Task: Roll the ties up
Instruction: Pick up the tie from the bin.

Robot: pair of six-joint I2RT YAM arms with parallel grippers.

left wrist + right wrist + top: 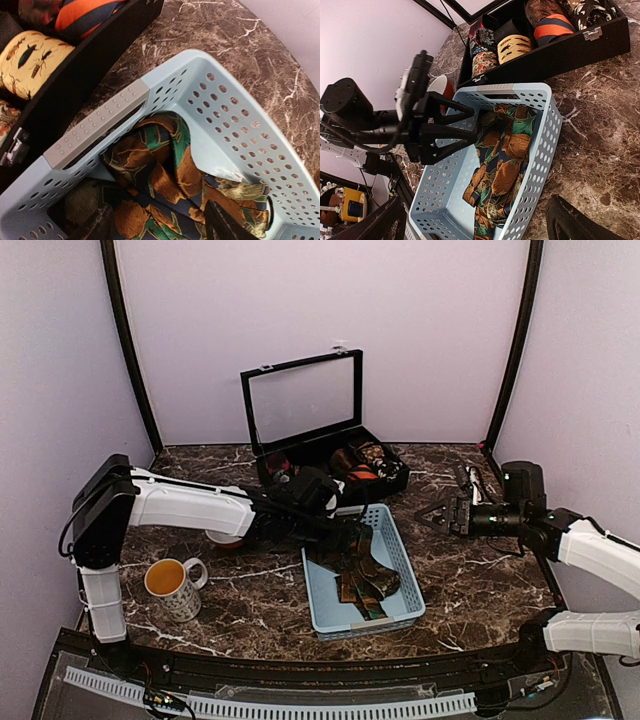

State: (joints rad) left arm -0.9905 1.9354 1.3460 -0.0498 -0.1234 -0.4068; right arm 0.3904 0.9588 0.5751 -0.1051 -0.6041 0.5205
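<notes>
Just below left claw [472, 125], spread and empty: ties [360, 575] heaped in basket [405, 560], long axis along its length; right claw [425, 515], wide open, farther off to right.

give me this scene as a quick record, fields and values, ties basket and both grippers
ties: loose, unrolled, heaped in blue basket
blue basket: on the table, before the black case
black case: lid up, fabric coils inside
left gripper: open, empty, over the basket's far left corner
right gripper: open, empty, right of the basket
mug: on the table's near left
</notes>
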